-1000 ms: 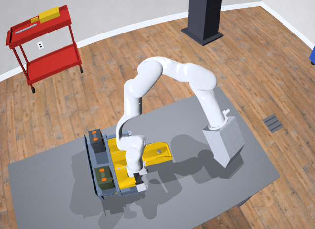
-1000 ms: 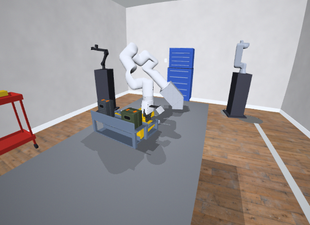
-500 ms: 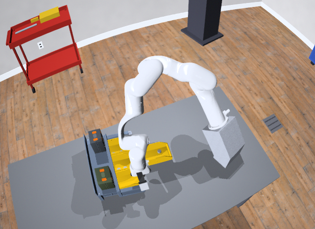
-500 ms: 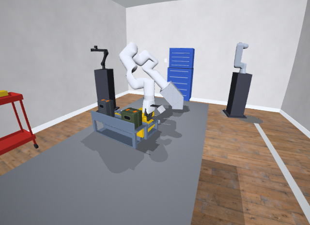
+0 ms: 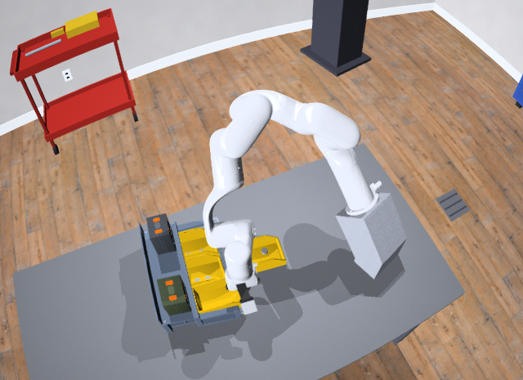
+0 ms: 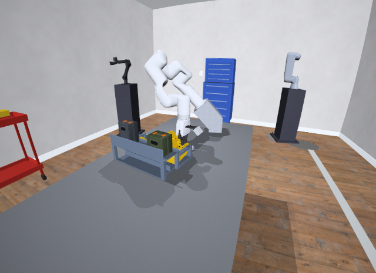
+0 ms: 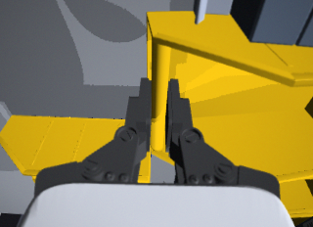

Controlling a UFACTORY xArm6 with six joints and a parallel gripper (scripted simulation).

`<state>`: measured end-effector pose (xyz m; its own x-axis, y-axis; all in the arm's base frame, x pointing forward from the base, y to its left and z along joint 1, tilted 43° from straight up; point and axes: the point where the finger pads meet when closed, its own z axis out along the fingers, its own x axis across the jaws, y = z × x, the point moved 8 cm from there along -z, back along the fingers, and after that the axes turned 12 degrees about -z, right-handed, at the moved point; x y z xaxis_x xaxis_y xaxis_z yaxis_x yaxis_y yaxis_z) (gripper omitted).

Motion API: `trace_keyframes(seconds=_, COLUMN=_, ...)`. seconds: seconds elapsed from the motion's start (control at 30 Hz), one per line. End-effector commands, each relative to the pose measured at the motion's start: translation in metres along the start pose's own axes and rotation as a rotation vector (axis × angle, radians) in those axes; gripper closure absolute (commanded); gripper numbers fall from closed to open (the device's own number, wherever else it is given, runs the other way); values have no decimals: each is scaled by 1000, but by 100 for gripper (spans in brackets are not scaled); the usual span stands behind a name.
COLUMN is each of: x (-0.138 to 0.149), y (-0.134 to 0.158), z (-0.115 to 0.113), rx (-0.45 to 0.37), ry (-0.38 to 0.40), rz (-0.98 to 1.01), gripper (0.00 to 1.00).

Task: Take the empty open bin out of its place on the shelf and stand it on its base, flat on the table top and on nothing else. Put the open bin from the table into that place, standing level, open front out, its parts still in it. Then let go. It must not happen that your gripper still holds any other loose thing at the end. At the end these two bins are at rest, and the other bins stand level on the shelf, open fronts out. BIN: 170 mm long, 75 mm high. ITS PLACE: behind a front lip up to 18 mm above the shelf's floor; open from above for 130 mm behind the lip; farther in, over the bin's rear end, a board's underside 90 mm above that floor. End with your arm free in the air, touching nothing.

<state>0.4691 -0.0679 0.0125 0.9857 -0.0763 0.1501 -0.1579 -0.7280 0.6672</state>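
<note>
A grey shelf (image 5: 185, 274) stands on the table with three yellow open bins in a row. The empty bin (image 5: 217, 296) is the one nearest the camera, at the shelf's end. My gripper (image 5: 243, 292) points down over its outer front corner and is shut on its thin yellow front wall (image 7: 160, 90); the wall stands upright between the fingers. The gripper also shows in the exterior view (image 6: 183, 135). Another yellow bin (image 5: 268, 251) holding a grey part stands on the table just beside the shelf front, behind my wrist. The middle shelf bin (image 5: 204, 271) holds small parts.
A black box (image 5: 159, 234) and a green box (image 5: 172, 295) sit on the shelf's upper board behind the bins. The arm's grey base block (image 5: 371, 236) stands at the table's right. A red cart (image 5: 71, 72) and dark pedestals stand on the floor.
</note>
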Motion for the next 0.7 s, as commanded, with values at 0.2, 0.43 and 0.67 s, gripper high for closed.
trace_keyframes(seconds=0.2, x=-22, y=-5, z=-1, rx=1, ry=4, rz=1, gripper=100)
trace_keyframes(seconds=0.43, x=-44, y=-10, z=-1, rx=1, ry=4, rz=1, gripper=100)
trace_keyframes(seconds=0.67, x=-64, y=-14, z=-1, rx=1, ry=4, rz=1, gripper=100)
